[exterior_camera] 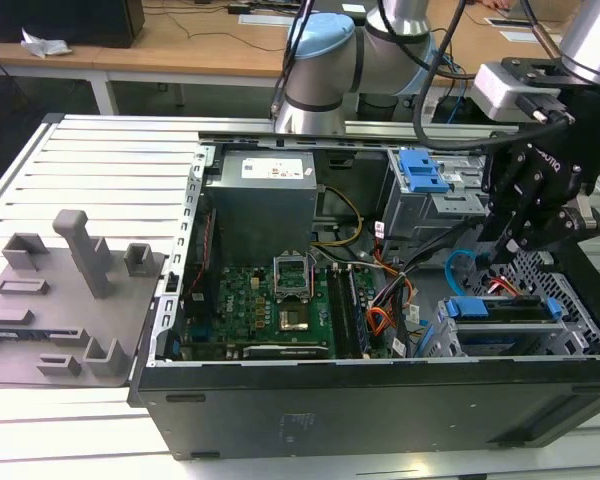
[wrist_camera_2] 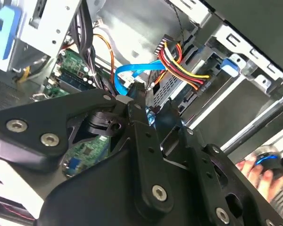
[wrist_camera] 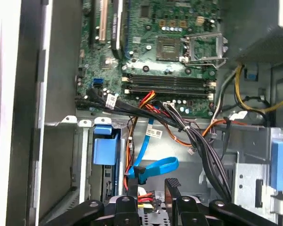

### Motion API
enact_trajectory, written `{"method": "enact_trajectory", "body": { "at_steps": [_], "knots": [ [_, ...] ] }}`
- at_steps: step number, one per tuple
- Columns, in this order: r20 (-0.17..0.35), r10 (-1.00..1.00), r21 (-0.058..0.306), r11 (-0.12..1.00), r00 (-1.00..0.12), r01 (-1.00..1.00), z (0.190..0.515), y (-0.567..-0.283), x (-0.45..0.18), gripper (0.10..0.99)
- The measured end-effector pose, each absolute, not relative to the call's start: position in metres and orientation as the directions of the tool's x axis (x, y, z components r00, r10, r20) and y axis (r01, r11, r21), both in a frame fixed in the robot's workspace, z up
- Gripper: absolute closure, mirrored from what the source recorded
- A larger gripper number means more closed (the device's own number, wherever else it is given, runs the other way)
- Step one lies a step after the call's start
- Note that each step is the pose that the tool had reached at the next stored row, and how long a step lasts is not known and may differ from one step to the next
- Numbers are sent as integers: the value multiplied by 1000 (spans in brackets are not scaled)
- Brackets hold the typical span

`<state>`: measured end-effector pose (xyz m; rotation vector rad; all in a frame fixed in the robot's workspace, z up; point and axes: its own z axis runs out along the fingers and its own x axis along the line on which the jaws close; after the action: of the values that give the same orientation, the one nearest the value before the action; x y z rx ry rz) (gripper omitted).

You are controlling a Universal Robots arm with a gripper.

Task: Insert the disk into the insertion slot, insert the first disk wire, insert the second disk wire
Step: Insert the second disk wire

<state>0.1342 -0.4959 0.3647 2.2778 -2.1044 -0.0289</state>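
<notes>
The disk [exterior_camera: 503,308] lies in its blue carrier inside the insertion slot [exterior_camera: 578,338], a silver perforated cage at the exterior view's right end of the open computer case. My gripper [exterior_camera: 498,258] hangs just above the disk's inner end. A blue flat wire [wrist_camera_2: 132,69] loops up and ends right at my gripper [wrist_camera_2: 153,107]. In the first wrist view that blue wire [wrist_camera: 155,165] ends in a black plug just ahead of my gripper [wrist_camera: 151,189]. A red, yellow and black wire bundle [wrist_camera_2: 181,63] runs down to the disk's end. The carrier's blue tab [wrist_camera: 106,147] shows beside it.
The motherboard [exterior_camera: 270,300] and the grey power supply [exterior_camera: 260,200] fill the case's left half. A taller grey cage with a blue latch [exterior_camera: 420,170] stands behind my gripper. Black cable bundles [wrist_camera: 198,141] cross nearby. A grey fixture plate [exterior_camera: 60,300] lies outside the case. A hand [wrist_camera_2: 252,168] shows at the second wrist view's right edge.
</notes>
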Motion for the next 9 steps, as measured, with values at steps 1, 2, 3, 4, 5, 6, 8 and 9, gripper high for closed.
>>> {"method": "enact_trajectory", "body": {
  "at_steps": [1,2,3,4,5,6,8,9],
  "knots": [
    [14,-995,42,-100,100,-994,365,-496,134,725],
    [14,-992,42,-122,123,-992,365,-496,134,725],
    [14,-989,42,-147,147,-988,365,-495,134,725],
    [14,-989,42,-147,148,-988,365,-495,134,725],
    [14,-989,42,-147,148,-988,364,-494,133,725],
    [14,-989,42,-147,148,-988,364,-494,132,725],
    [14,-989,42,-147,148,-988,364,-494,130,725],
    [14,-989,42,-148,149,-988,363,-494,129,725]
  ]
}}
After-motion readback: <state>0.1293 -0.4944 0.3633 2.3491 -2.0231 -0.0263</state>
